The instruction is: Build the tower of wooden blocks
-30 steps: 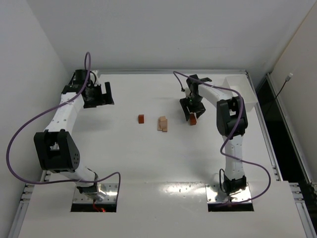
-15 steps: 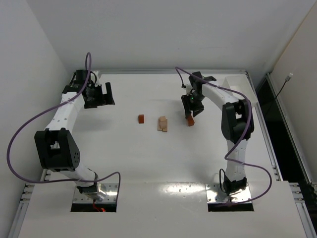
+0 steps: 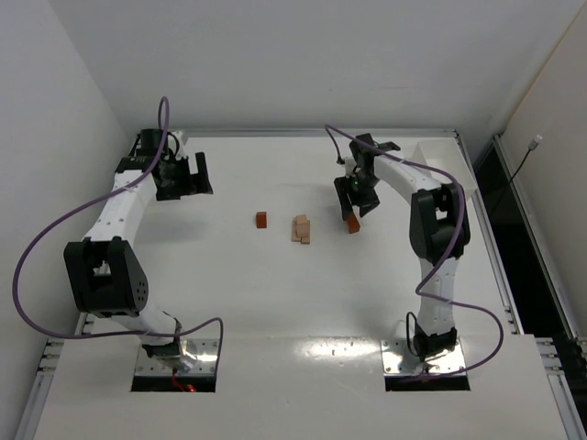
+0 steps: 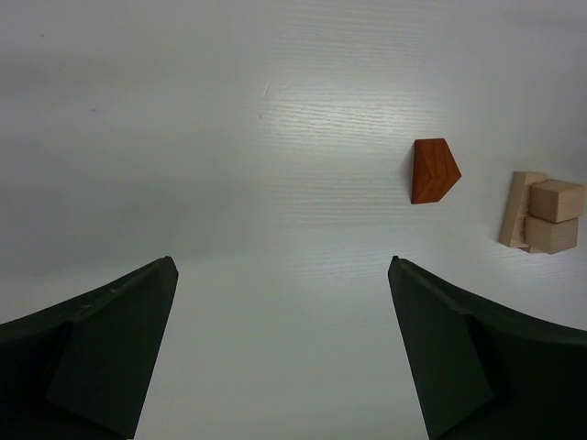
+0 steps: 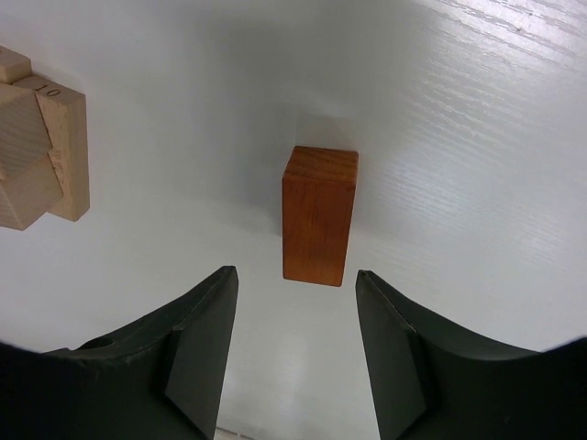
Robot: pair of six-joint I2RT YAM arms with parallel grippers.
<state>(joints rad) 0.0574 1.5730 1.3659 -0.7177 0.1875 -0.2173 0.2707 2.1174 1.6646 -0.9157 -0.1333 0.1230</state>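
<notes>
Right wrist: smooth reddish-brown rectangular block before the half-open right claw.

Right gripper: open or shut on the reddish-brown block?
Open. The right gripper has its fingers apart, gaps showing either side of the reddish-brown block.

Top external: fixed high behind both arm bases, facing down and forward across the whole worktop, distant. Left wrist: looks past the left tool onto the worktop at moderate range. Right wrist: looks past the right tool, very close. All three views take in the pale block cluster.
</notes>
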